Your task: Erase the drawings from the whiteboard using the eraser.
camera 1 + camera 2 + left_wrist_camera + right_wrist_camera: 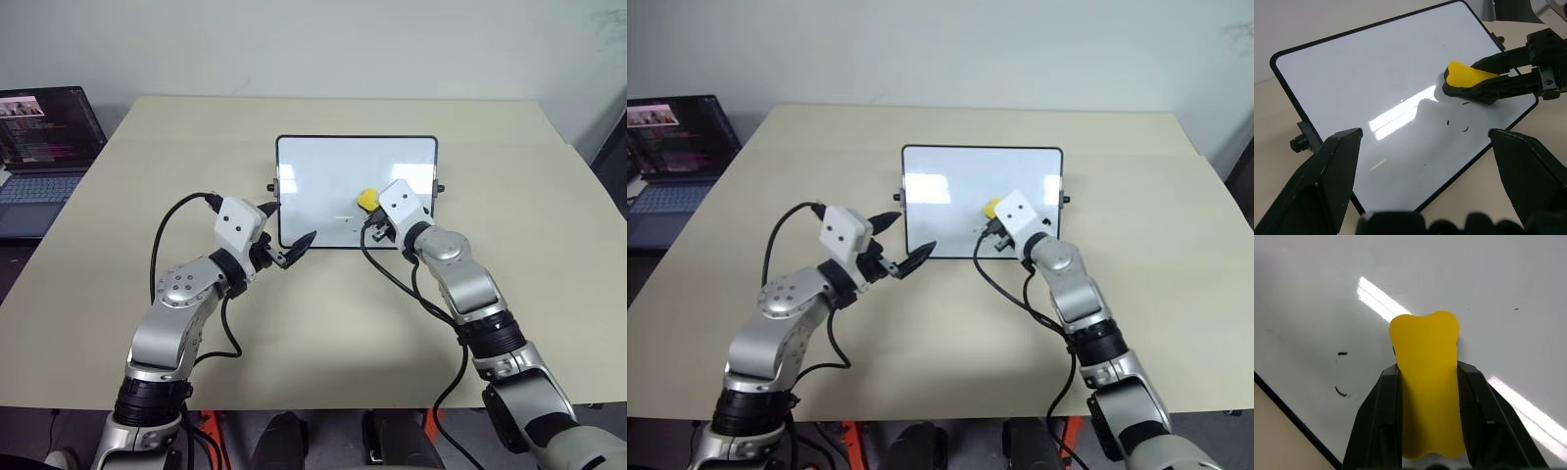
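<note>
You are pressing the eraser (pixel 1469 81), clamped in the right gripper (pixel 1427 406), onto the whiteboard (pixel 323 162) near its middle, beside the remaining drawings (pixel 1465 128), while the left gripper (pixel 906 253), fingers apart, is steadying the lower left edge.

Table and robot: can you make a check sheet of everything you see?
Surface: beige table, bare around the board.
Job's things: whiteboard propped up; yellow eraser against it; a few small drawings left.
Clutter: nothing seen.
Grippers: right gripper shut on the eraser; left gripper open beside the board's lower left corner.
Cables: black cables loop along both arms.
Surroundings: laptop at the table's left, pale wall behind.
</note>
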You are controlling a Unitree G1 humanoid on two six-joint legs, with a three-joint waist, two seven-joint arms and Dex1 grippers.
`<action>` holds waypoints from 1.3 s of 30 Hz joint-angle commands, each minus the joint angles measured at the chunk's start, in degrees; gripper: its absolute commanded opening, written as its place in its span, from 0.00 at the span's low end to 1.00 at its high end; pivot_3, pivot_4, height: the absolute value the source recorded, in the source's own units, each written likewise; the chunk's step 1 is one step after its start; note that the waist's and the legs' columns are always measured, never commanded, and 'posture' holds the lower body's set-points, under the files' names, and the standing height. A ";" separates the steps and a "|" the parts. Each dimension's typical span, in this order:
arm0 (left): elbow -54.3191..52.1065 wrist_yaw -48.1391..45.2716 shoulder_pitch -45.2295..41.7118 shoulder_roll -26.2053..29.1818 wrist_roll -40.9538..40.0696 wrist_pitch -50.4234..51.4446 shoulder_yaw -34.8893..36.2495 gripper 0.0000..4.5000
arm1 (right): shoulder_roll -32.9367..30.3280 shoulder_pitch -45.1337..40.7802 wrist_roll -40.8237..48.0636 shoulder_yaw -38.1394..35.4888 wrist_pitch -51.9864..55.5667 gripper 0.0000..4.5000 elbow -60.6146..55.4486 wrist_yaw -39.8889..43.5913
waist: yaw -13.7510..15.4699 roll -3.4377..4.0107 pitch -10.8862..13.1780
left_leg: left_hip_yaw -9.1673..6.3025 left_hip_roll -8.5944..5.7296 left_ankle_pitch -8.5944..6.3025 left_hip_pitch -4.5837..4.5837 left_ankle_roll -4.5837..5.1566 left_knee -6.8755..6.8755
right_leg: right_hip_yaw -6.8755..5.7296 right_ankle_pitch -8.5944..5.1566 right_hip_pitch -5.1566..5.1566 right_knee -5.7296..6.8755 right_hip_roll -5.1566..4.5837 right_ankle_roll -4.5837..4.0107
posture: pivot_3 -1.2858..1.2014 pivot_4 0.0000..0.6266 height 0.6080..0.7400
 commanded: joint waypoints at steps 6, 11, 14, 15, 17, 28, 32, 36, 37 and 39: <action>-2.63 0.65 0.18 -0.26 -0.27 -0.80 0.68 1.00 | -2.08 4.74 -2.01 3.56 3.64 0.26 -5.89 2.54 | -0.06 0.00 0.00 | 0.01 0.00 0.00 0.01 0.00 0.01 | 0.01 0.00 0.00 0.01 0.00 0.00 | 0.52 0.24 1.00; -3.20 0.78 0.94 -0.30 -0.39 -0.71 0.62 1.00 | -4.12 5.39 -3.54 6.07 2.31 0.26 -6.54 4.92 | -0.08 0.00 0.00 | 0.01 0.00 0.00 0.02 0.00 0.01 | 0.01 0.00 0.00 0.02 0.01 0.00 | 0.52 0.24 1.00; -3.77 0.96 1.48 -0.18 -0.56 -0.55 0.74 1.00 | -5.01 6.25 -3.72 6.48 1.96 0.26 -7.06 6.03 | -0.02 0.00 0.00 | 0.01 0.00 0.00 0.01 0.00 0.01 | 0.01 0.00 0.00 0.00 0.00 0.00 | 0.52 0.24 1.00; -3.93 1.04 1.59 -0.17 -0.56 -0.47 0.74 1.00 | -5.26 6.43 -3.79 6.49 1.78 0.26 -7.29 6.40 | -0.02 -0.01 0.00 | 0.01 0.00 0.00 0.02 0.00 0.02 | 0.02 0.00 0.01 0.00 0.00 0.00 | 0.52 0.24 1.00; -4.05 1.12 1.72 -0.14 -0.57 -0.43 0.73 1.00 | -5.51 6.51 -3.64 6.13 2.11 0.26 -8.08 6.89 | -0.02 -0.01 0.00 | 0.01 0.00 0.00 0.02 0.00 0.04 | 0.01 0.00 0.02 0.02 0.00 0.00 | 0.52 0.24 1.00; -2.68 1.35 1.08 -0.73 -0.23 -1.40 0.36 1.00 | -2.32 0.35 -0.08 1.01 6.12 0.26 -11.91 6.43 | -0.13 0.00 0.00 | 0.01 0.00 0.00 0.01 0.00 0.04 | 0.01 0.00 0.01 0.01 0.01 0.00 | 0.52 0.24 1.00; -2.24 1.27 0.57 -1.21 -0.04 -1.65 -0.09 1.00 | 0.11 -4.47 -0.35 2.30 5.83 0.26 -10.37 6.36 | -0.09 -0.01 0.00 | 0.00 0.01 0.00 0.01 -0.01 0.03 | 0.00 0.00 -0.02 0.02 0.02 0.00 | 0.52 0.24 1.00; -2.22 1.15 0.59 -1.20 0.02 -1.69 0.04 1.00 | 1.70 -6.17 -0.47 3.06 4.91 0.26 -8.92 6.08 | -0.03 -0.01 0.00 | 0.00 -0.01 0.00 -0.03 -0.01 0.03 | 0.01 0.00 -0.02 -0.01 0.00 0.00 | 0.52 0.24 1.00; -2.31 1.16 0.66 -1.17 0.02 -1.66 0.11 1.00 | 2.06 -6.26 -0.57 3.31 4.61 0.26 -8.45 5.93 | -0.03 -0.01 0.00 | 0.00 -0.01 0.00 -0.03 0.00 0.03 | 0.01 0.00 -0.02 -0.01 0.00 0.00 | 0.52 0.24 1.00; -2.47 1.22 0.75 -1.14 0.02 -1.58 0.18 1.00 | 2.54 -6.29 -0.77 3.71 3.97 0.26 -7.55 5.65 | -0.03 -0.01 0.00 | 0.00 -0.01 0.00 -0.03 0.00 0.03 | 0.01 0.00 -0.02 -0.01 0.00 0.00 | 0.52 0.24 1.00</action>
